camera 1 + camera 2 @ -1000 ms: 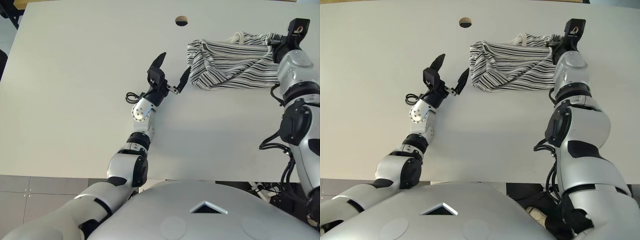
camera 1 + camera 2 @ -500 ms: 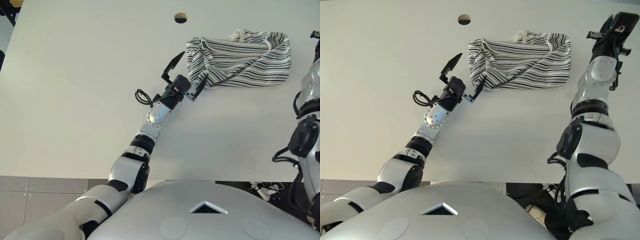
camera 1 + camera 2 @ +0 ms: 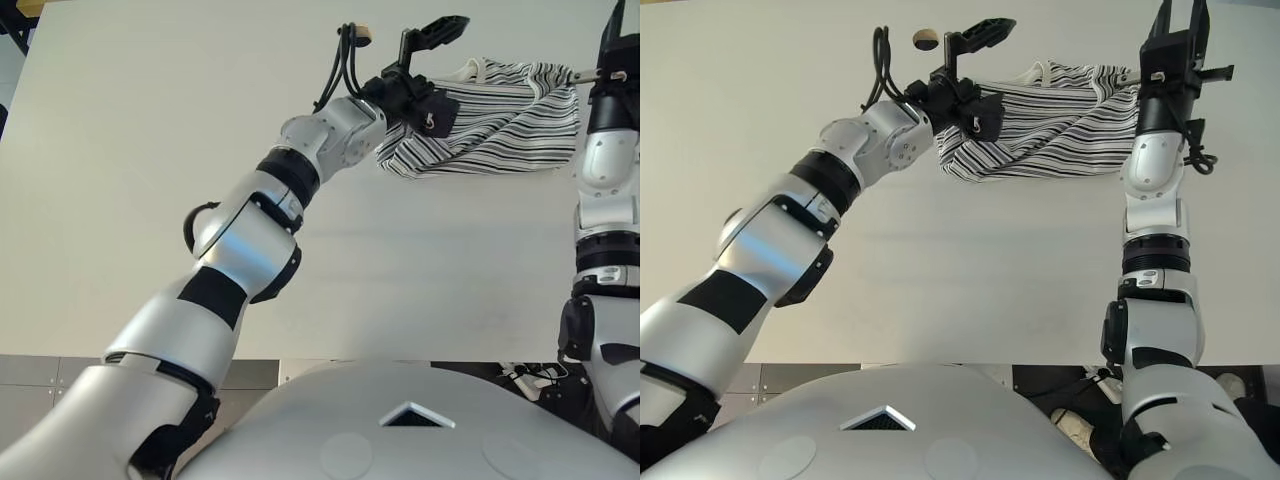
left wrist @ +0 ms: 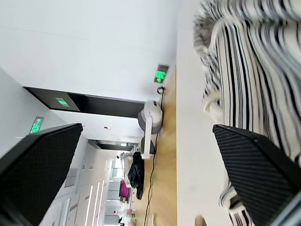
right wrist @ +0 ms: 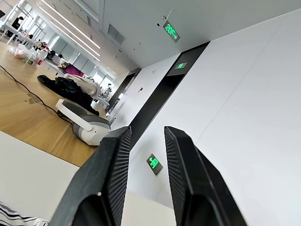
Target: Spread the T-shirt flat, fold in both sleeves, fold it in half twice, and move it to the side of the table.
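We're at the very first step here, the spreading, and nothing is flat yet: the striped T-shirt (image 3: 505, 120) sits in a crumpled heap at the far right of the white worktop (image 3: 150, 150), collar band poking up along its far edge. The left arm is stretched right across, and the left gripper (image 3: 450, 70) hangs over the heap's left end with its fingers flung wide, one raised above the cloth, the other down beside the bunched stripes, holding nothing. From the left wrist view the fabric lies just beyond that wide gap. Over on the other side the right gripper (image 3: 1177, 15) is lifted above the shirt's right end, pointing up and away, its two fingers a narrow gap apart and empty. What's called for next, I'd say, is the left gripper dropping and pinching the near-left edge while the right comes down onto the opposite end, then the two drawing apart to open the cloth out. Now the tricky bits: the left gripper covers that left end, so whether its lower finger touches the fabric I can't tell. Sleeves and hem can't be picked out in the bundle. The right fingertips are cut off at the top edge, and cables half-cover the round hole (image 3: 927, 38) in the worktop.
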Robot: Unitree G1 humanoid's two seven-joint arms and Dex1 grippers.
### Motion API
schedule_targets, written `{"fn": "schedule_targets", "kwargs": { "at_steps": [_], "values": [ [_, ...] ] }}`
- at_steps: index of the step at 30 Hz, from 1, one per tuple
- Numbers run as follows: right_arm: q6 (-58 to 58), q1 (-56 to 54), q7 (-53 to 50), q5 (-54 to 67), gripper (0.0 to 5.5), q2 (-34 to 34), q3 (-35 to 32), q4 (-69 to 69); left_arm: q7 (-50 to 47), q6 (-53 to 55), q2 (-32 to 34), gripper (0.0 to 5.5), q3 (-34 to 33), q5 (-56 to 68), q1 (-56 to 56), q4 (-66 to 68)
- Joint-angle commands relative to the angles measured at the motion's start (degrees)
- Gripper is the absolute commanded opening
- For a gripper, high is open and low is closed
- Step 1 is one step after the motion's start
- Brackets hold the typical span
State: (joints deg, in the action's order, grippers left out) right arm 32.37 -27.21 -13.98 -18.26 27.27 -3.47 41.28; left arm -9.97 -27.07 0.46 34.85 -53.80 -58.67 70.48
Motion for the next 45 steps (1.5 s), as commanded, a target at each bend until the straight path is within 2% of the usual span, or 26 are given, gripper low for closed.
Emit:
{"fn": "schedule_targets", "kwargs": {
  "at_steps": [1,5,11,16,20,23,27,31,35,38,45],
  "values": [
    [-0.2,0.6,-0.5,-1.1,1.31,-0.3,1.2,-0.2,7.7,1.7,-0.8,5.14,4.0,-1.5,-2.2,5.8],
    [-0.2,0.9,-0.4,-1.0,1.31,-0.6,1.6,-2.0,13.4,-0.6,-1.0,5.14,6.1,-1.0,-0.4,7.9],
    [-0.7,2.1,-0.1,-1.9,1.31,-1.0,3.1,-5.0,13.3,-3.1,0.9,5.14,5.8,2.0,4.4,8.3],
    [-1.0,4.4,-0.2,-4.8,1.31,0.4,4.5,-5.7,9.9,-4.7,10.4,5.14,8.1,1.3,8.5,7.4],
    [-1.0,8.4,2.5,-7.3,1.31,2.8,6.6,-7.1,8.0,-12.5,18.8,5.14,5.1,6.1,15.2,3.5],
    [-0.2,11.1,5.8,-7.5,1.31,4.0,8.0,-10.4,8.2,-20.3,24.5,5.14,2.4,11.4,24.0,-3.6],
    [-0.6,14.3,11.3,-8.0,1.31,6.1,9.0,-20.7,11.1,-25.2,31.5,5.14,-2.5,21.9,37.9,-21.9],
    [-3.4,15.5,16.5,-9.3,1.31,6.8,10.2,-31.1,12.4,-21.1,34.3,5.14,-9.1,30.7,48.9,-40.5],
    [-3.4,17.4,21.1,-12.6,1.31,9.3,12.6,-34.2,13.2,-14.7,36.4,5.14,-16.5,34.6,59.0,-54.3],
    [-3.2,18.9,23.9,-12.9,1.31,11.6,12.9,-33.7,14.2,-12.0,36.1,5.14,-20.0,36.2,61.6,-61.4],
    [-1.7,10.2,18.7,-21.3,1.31,8.5,20.7,-13.0,16.0,-11.0,32.1,5.14,-24.2,40.9,57.6,-68.4]
  ]
}}
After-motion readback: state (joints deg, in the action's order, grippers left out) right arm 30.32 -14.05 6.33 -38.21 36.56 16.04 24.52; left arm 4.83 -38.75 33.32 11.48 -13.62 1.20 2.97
